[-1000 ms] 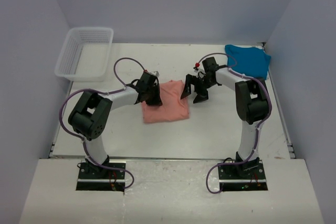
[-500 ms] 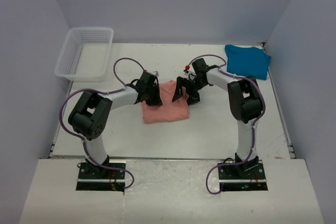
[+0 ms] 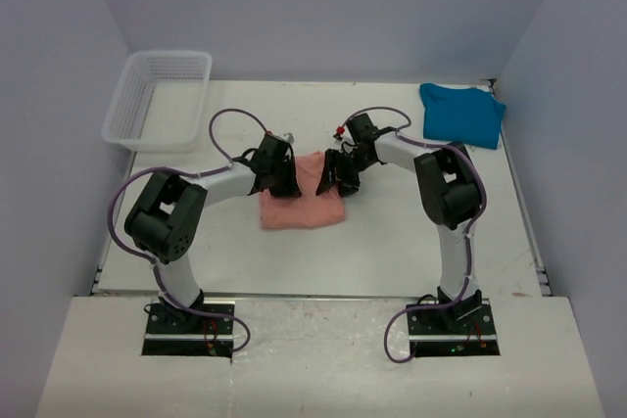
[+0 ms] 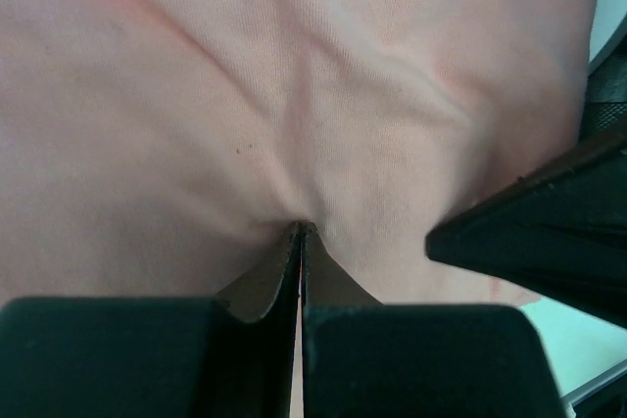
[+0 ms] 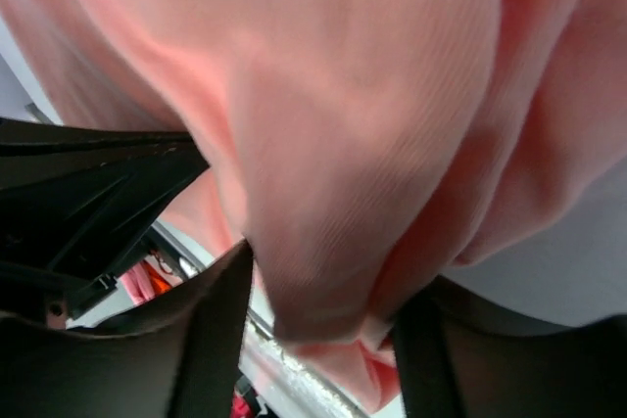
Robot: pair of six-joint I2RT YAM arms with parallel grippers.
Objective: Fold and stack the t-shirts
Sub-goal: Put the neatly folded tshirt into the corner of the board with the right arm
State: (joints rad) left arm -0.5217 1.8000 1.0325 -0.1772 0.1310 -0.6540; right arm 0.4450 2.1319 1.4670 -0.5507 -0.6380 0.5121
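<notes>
- Top external view is showing the table with the white mesh basket sitting at 10 o'clock, not involved.
- teal-blue t-shirt is lying flat-ish at 1 o'clock, well apart from everything else. It is looking roughly folded, but I cannot tell for sure.
- salmon-pink t-shirt is lying at table centre as a rough rectangle, so folding is probably about midway. Stacking is not yet done.
- left gripper is sitting near the pink shirt's middle, jaws fully together and pinching a small tuck of cloth.
- right gripper is sitting at the shirt's 3 o'clock edge. Its fingers are standing partway apart, a thick pink fold filling the gap and touching both.
</notes>
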